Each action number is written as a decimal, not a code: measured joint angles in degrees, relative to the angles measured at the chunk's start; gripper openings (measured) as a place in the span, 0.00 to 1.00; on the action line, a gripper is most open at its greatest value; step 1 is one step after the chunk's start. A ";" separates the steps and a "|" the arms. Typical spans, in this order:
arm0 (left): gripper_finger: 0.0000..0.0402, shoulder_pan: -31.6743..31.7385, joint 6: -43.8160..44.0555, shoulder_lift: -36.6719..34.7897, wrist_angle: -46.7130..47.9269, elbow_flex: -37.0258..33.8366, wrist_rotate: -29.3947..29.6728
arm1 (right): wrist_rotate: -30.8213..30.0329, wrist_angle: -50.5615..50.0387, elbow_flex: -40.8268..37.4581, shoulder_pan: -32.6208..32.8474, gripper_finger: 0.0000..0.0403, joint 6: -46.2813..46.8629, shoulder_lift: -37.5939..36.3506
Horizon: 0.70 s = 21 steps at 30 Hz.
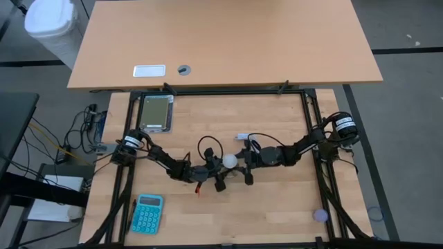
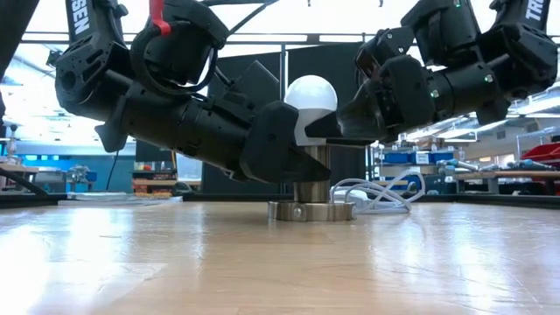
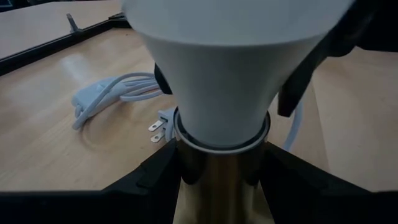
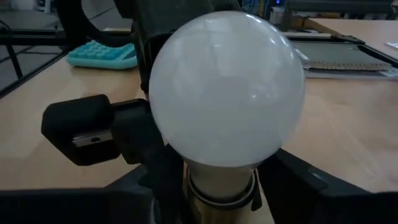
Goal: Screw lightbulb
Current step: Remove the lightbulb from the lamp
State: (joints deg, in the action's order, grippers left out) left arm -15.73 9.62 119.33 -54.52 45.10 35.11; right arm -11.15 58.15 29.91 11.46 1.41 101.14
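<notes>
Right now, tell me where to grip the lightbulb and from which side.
Grip the lightbulb low on its white tapering neck, just above the metal socket, coming in level from the side. It stands upright, and the round globe would probably slip. The left gripper and right gripper already flank it.

From above, my two dark arms crowd around the small white frosted lightbulb [image 1: 229, 161], so only its round top shows and the brass-coloured socket post [image 2: 310, 175] beneath is hidden. My left wrist view cuts off the globe and the post's foot. In the low view my dark left gripper [image 2: 293, 149] covers part of the socket post, hiding how my jaws close.
</notes>
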 joint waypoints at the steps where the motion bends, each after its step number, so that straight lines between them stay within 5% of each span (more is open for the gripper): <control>1: 0.49 0.00 0.06 0.02 -0.01 0.00 0.00 | -0.24 -0.04 0.00 0.00 0.44 0.00 0.00; 12: 0.49 0.07 0.90 0.02 -0.02 0.00 0.22 | -4.51 -0.34 0.00 0.67 0.40 4.08 0.08; 21: 0.49 0.35 1.36 0.04 -0.17 0.05 -0.09 | -15.96 -2.34 1.02 5.86 0.39 9.79 0.22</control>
State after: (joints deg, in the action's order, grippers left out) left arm -15.37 10.97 119.37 -54.70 45.15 35.02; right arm -27.12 55.81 30.93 17.32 11.20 101.36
